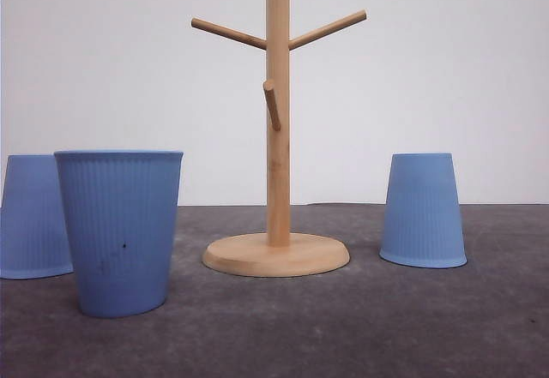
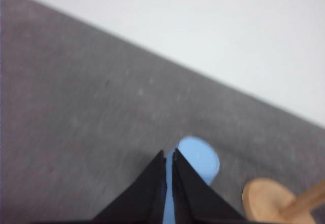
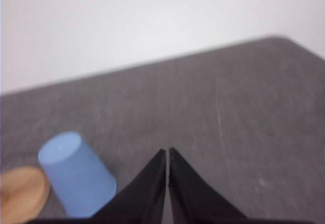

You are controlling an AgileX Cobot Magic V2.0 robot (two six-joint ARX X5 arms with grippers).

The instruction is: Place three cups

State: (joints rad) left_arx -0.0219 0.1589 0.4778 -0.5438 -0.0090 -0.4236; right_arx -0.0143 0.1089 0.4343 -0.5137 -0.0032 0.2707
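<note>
While both grippers hung above the table with nothing held, the left gripper (image 2: 169, 155) and the right gripper (image 3: 167, 153) each showed black tapered fingers pressed tip to tip. Surface: dark grey mat (image 1: 360, 327), felt-like and faintly speckled, before a plain white wall (image 1: 446, 69). Cups, three, light-blue ribbed plastic, tapered, without handles: one upright cup (image 1: 120, 228) nearest the camera at left; one inverted left cup (image 1: 33, 215) just behind it at the frame edge; one inverted right cup (image 1: 423, 211) well apart at right. Wooden peg stand (image 1: 277, 138), one: round base, upright post, three angled pegs, standing between the cups.
</note>
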